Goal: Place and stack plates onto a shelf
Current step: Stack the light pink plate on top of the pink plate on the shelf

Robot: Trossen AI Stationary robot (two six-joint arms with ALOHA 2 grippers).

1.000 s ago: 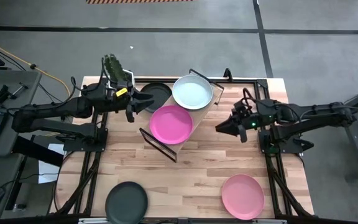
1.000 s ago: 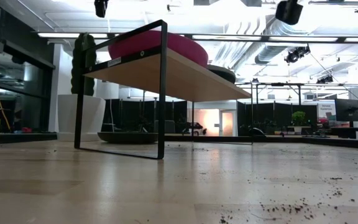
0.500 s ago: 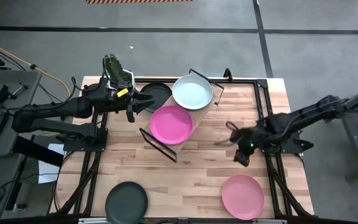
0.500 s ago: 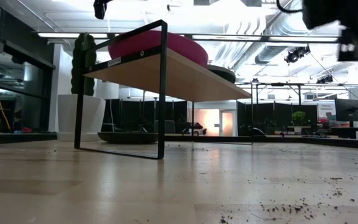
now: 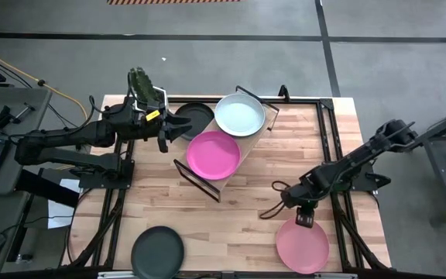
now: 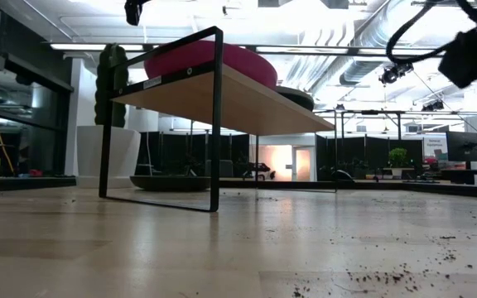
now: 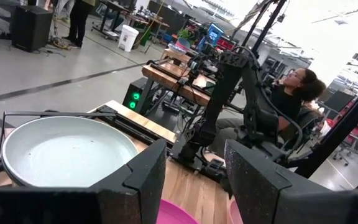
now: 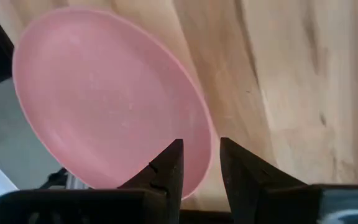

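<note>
Overhead, the bench carries the shelf toward its far side, with a magenta plate and a mint plate side by side on top, while a pink plate and a black plate lie well apart near the front edge. The right end effector hangs over the pink plate's far rim, fingers parted by a narrow gap and gripping nothing. The left end effector waits just beside the shelf, jaws spread and empty.
</note>
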